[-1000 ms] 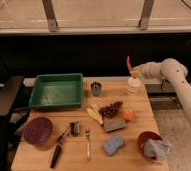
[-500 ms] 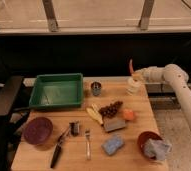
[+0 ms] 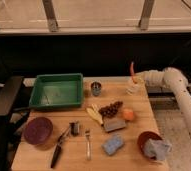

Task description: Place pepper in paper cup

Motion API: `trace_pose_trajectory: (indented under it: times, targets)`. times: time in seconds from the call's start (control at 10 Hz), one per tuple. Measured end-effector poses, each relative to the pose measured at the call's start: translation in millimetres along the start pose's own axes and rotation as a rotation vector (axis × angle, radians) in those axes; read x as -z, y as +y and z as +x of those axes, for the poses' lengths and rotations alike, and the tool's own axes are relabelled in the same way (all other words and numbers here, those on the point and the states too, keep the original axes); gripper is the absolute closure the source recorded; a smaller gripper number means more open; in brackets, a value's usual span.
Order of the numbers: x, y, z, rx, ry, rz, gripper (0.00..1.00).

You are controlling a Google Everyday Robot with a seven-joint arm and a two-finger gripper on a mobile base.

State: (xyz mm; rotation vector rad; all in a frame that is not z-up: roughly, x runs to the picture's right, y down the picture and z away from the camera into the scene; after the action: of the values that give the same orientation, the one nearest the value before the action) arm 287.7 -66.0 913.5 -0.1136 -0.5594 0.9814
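Note:
The slender red-orange pepper (image 3: 132, 71) stands upright, its lower end between the open fingers of my gripper (image 3: 135, 80), which reaches in from the right at the table's back right. The gripper is open around the pepper. The off-white paper cup (image 3: 134, 89) stands on the wooden table directly below the gripper and is partly hidden by it. The pepper's tip points up, well above the cup's rim.
A green tray (image 3: 56, 91) sits at back left and a dark metal cup (image 3: 96, 89) beside it. Grapes (image 3: 111, 108), a yellow banana piece (image 3: 94, 115), an orange (image 3: 128, 115), sponges (image 3: 113, 144), a fork (image 3: 88, 145) and a reddish-brown bowl (image 3: 150, 145) fill the middle and front.
My arm and gripper have come down a little with the pepper, closer to the paper cup. Nothing else on the table has moved.

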Motion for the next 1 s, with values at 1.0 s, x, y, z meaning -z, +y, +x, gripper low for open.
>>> trace_pose_trajectory:
  times: [1.0]
  targets:
    - [16, 8, -33, 0.044, -0.042, -0.02, 0.25]
